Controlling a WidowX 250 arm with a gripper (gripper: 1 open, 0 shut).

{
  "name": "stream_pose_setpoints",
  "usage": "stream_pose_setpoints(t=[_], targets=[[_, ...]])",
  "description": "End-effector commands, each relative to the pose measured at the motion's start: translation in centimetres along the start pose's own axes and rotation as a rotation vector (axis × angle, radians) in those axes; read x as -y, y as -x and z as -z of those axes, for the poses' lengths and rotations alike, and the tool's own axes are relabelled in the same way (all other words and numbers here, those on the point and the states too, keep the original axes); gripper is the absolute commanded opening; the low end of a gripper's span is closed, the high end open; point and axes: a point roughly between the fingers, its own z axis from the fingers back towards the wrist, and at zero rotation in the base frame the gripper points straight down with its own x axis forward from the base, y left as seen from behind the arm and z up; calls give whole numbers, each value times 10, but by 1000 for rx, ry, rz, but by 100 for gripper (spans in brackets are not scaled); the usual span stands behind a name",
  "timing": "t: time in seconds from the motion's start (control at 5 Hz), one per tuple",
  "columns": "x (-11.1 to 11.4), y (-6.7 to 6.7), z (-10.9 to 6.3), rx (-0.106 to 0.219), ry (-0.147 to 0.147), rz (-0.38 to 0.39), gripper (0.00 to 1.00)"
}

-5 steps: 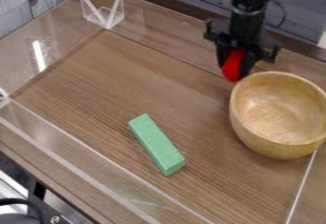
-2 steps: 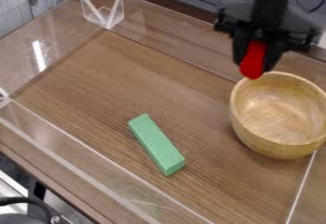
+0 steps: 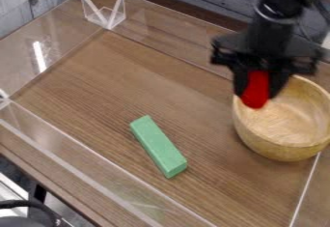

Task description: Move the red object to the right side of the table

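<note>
Red object over bowl rim

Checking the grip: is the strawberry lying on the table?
No, the gripper holds the strawberry up over the bowl's rim.

I see a bright red object in my black gripper. The table is brown with wood grain, its walls clear. The bowl is pale wood, the block green.
</note>
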Motion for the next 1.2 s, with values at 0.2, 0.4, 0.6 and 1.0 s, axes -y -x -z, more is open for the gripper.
stream_pose_setpoints(t=[0.2, 0.4, 0.6, 1.0], targets=[[30, 35, -1, -8, 0, -256, 0], [30, 44, 11, -13, -26, -378, 0], [27, 52, 23, -21, -47, -460, 0], [32, 59, 48, -56, -46, -477, 0]])
